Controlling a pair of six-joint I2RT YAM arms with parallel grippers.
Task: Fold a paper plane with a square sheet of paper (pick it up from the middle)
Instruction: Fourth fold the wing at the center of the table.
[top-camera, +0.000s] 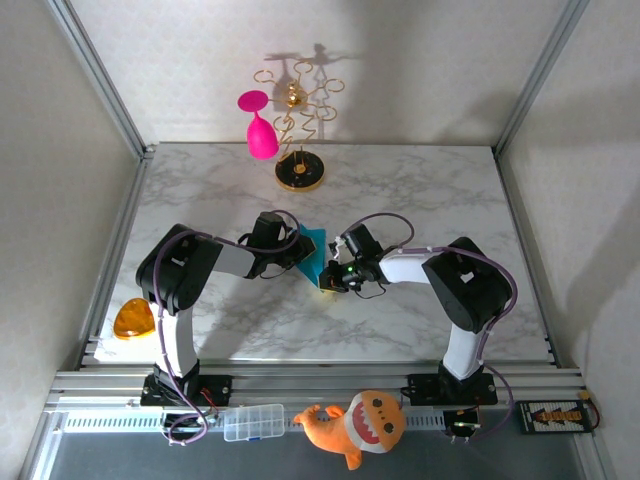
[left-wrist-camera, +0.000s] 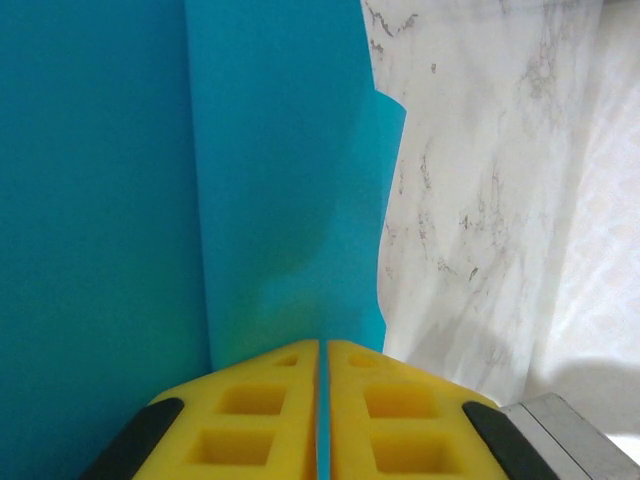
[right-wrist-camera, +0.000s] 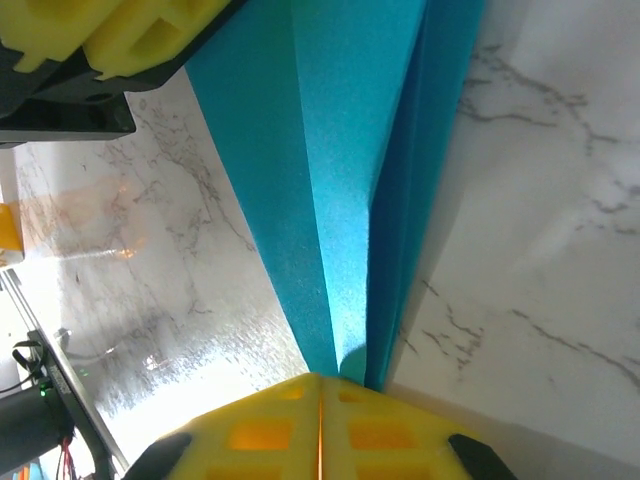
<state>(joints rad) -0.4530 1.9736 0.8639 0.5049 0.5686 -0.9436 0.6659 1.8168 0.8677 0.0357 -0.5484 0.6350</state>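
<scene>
the left gripper (left-wrist-camera: 322, 352) has its jaws pinched tight on one edge of the half-made paper plane (left-wrist-camera: 285, 180), the right gripper (right-wrist-camera: 320, 388) nips its narrow folded end; it's held between them over the marble bench (top-camera: 420, 190). looks featherlight, floppy, tears easily; best gripped on the layered creases

Marble table (top-camera: 420, 200) bears a gold stand (top-camera: 299, 175) (far edge, middle).
</scene>
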